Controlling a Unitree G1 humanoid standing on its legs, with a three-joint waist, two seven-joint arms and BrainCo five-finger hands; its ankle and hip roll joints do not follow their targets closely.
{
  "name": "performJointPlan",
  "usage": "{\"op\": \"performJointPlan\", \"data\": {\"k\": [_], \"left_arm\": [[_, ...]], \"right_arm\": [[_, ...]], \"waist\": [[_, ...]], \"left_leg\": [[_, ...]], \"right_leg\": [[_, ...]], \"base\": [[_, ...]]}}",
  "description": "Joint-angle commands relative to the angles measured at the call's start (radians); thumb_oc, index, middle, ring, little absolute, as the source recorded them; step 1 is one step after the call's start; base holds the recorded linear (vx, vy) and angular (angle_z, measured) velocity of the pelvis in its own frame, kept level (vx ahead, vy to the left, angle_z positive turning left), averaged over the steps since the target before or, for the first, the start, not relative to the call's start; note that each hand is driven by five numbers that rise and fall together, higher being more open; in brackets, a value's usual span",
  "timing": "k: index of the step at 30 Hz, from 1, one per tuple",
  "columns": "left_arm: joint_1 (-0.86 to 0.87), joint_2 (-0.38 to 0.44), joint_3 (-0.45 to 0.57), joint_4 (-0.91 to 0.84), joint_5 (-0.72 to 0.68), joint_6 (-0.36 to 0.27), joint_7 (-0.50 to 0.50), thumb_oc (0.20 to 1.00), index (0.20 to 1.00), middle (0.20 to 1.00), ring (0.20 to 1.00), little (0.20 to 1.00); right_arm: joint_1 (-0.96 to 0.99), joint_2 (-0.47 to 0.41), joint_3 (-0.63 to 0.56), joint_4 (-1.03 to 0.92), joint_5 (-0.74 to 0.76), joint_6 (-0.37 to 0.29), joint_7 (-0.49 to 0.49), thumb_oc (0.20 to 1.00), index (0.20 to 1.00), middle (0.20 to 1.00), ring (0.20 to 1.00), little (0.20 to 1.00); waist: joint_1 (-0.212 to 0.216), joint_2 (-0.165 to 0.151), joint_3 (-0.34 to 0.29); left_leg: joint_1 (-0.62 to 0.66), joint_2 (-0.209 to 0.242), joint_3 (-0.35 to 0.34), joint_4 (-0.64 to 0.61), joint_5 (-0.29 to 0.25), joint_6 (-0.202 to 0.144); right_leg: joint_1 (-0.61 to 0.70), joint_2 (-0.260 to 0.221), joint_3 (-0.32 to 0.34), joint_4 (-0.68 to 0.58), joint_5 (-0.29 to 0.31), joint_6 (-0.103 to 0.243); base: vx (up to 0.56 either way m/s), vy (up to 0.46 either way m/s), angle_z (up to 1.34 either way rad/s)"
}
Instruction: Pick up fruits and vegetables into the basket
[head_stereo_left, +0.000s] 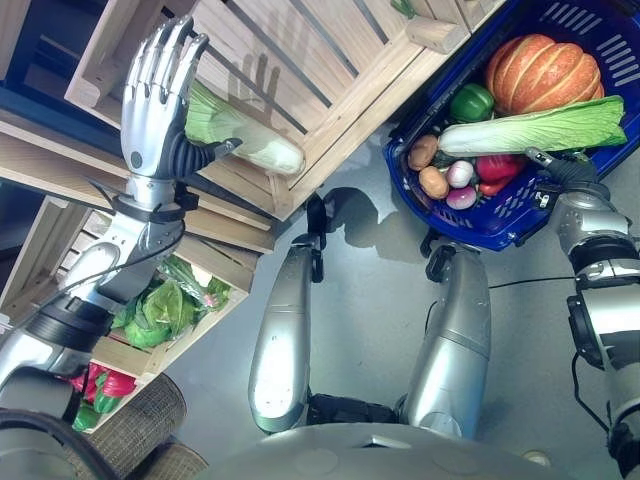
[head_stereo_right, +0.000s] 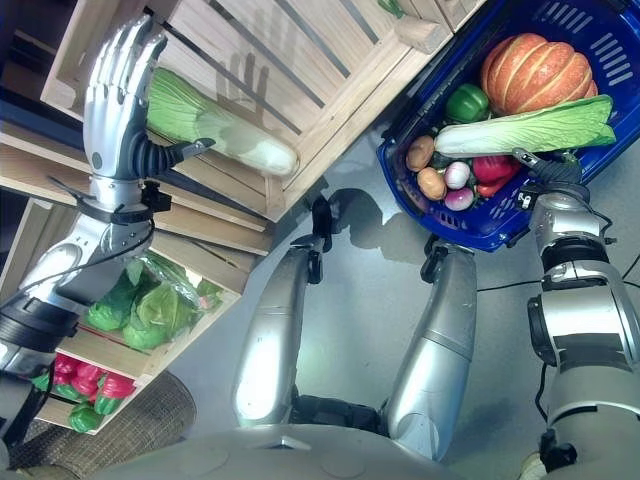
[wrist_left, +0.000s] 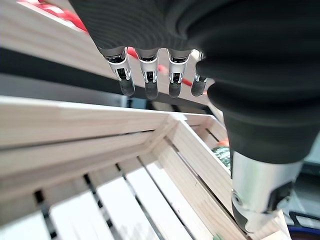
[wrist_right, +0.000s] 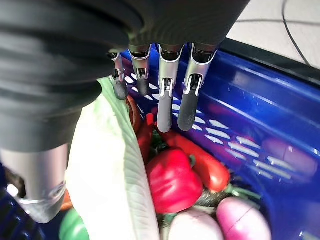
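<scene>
The left hand (head_stereo_left: 155, 95) hovered, fingers straight, over the cabbage (head_stereo_left: 245, 135) in the wooden crate (head_stereo_left: 330, 70); it should lower before curling round.

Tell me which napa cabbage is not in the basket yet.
The napa cabbage in the wooden crate, beside the left hand. The other napa cabbage already lies across the blue basket.
</scene>
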Motion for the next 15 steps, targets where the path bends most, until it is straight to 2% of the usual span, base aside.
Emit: {"op": "performJointPlan", "data": {"k": [1,3,4,5,6,8,11,12,14,15], "left_arm": [[0.012,-0.02,0.014,0.004,0.072,0.007,0.076,1.0,1.0,1.0,1.0,1.0],[0.011,-0.004,0.018,0.014,0.095,0.031,0.078,1.0,1.0,1.0,1.0,1.0],[0.007,0.005,0.025,0.022,0.107,0.046,0.08,1.0,1.0,1.0,1.0,1.0],[0.012,0.004,0.021,0.023,0.107,0.047,0.079,1.0,1.0,1.0,1.0,1.0],[0.018,0.007,0.034,0.034,0.127,0.077,0.071,1.0,1.0,1.0,1.0,1.0],[0.027,0.011,0.041,0.044,0.135,0.105,0.057,1.0,1.0,1.0,1.0,1.0],[0.045,0.013,0.051,0.063,0.122,0.136,0.012,1.0,1.0,1.0,1.0,1.0],[0.058,0.01,0.051,0.079,0.117,0.164,-0.038,1.0,1.0,1.0,1.0,1.0],[0.077,-0.001,0.056,0.122,0.109,0.191,-0.105,1.0,1.0,1.0,1.0,1.0],[0.081,-0.003,0.058,0.126,0.107,0.192,-0.109,1.0,1.0,1.0,1.0,1.0]], "right_arm": [[0.065,-0.081,0.036,-0.033,-0.096,-0.05,-0.104,1.0,1.0,1.0,1.0,1.0],[0.101,-0.084,0.036,-0.096,-0.108,-0.067,-0.14,1.0,1.0,1.0,1.0,1.0],[0.119,-0.087,0.032,-0.149,-0.113,-0.084,-0.176,1.0,1.0,1.0,1.0,1.0],[0.132,-0.085,0.033,-0.158,-0.115,-0.083,-0.181,1.0,1.0,1.0,1.0,1.0],[0.177,-0.082,0.022,-0.259,-0.122,-0.094,-0.225,1.0,1.0,1.0,1.0,1.0],[0.226,-0.078,0.007,-0.351,-0.131,-0.097,-0.256,1.0,1.0,1.0,1.0,1.0],[0.328,-0.069,-0.039,-0.486,-0.158,-0.129,-0.27,1.0,1.0,1.0,1.0,1.0],[0.401,-0.055,-0.075,-0.573,-0.178,-0.164,-0.274,1.0,1.0,1.0,1.0,1.0],[0.505,-0.036,-0.132,-0.735,-0.217,-0.189,-0.266,1.0,1.0,1.0,1.0,1.0],[0.521,-0.034,-0.142,-0.762,-0.222,-0.184,-0.263,1.0,1.0,1.0,1.0,1.0]], "waist": [[-0.056,0.13,-0.028],[-0.069,0.124,-0.028],[-0.078,0.121,-0.028],[-0.081,0.119,-0.028],[-0.097,0.114,-0.028],[-0.113,0.11,-0.028],[-0.144,0.101,-0.028],[-0.166,0.095,-0.028],[-0.207,0.085,-0.028],[-0.211,0.084,-0.028]], "left_leg": [[0.007,-0.034,0.023,-0.031,-0.039,0.11],[0.024,-0.032,0.028,-0.042,-0.036,0.107],[0.012,-0.026,0.04,-0.059,-0.005,0.111],[0.034,-0.03,0.032,-0.053,-0.03,0.104],[0.033,-0.025,0.046,-0.073,-0.003,0.107],[0.046,-0.023,0.052,-0.085,0.0,0.103],[0.072,-0.021,0.064,-0.104,0.002,0.097],[0.09,-0.019,0.071,-0.114,0.003,0.092],[0.123,-0.018,0.088,-0.134,0.007,0.085],[0.128,-0.018,0.09,-0.138,0.007,0.084]], "right_leg": [[0.082,0.053,0.016,0.002,-0.103,0.052],[0.098,0.058,0.019,-0.012,-0.097,0.055],[0.087,0.059,0.01,-0.034,-0.063,0.047],[0.107,0.062,0.022,-0.026,-0.087,0.057],[0.105,0.063,0.017,-0.051,-0.056,0.05],[0.114,0.066,0.024,-0.063,-0.05,0.054],[0.133,0.07,0.037,-0.086,-0.044,0.061],[0.147,0.071,0.047,-0.101,-0.038,0.067],[0.17,0.075,0.065,-0.134,-0.024,0.08],[0.174,0.075,0.068,-0.14,-0.022,0.081]], "base": [[0.02,0.074,-0.08],[-0.01,0.115,-0.1],[0.02,0.114,-0.12],[-0.04,0.141,-0.09],[0.03,0.125,-0.08],[0.0,0.155,-0.18],[0.03,0.147,-0.19],[0.06,0.238,-0.29],[0.05,0.252,-0.37],[0.03,0.176,-0.36]]}}
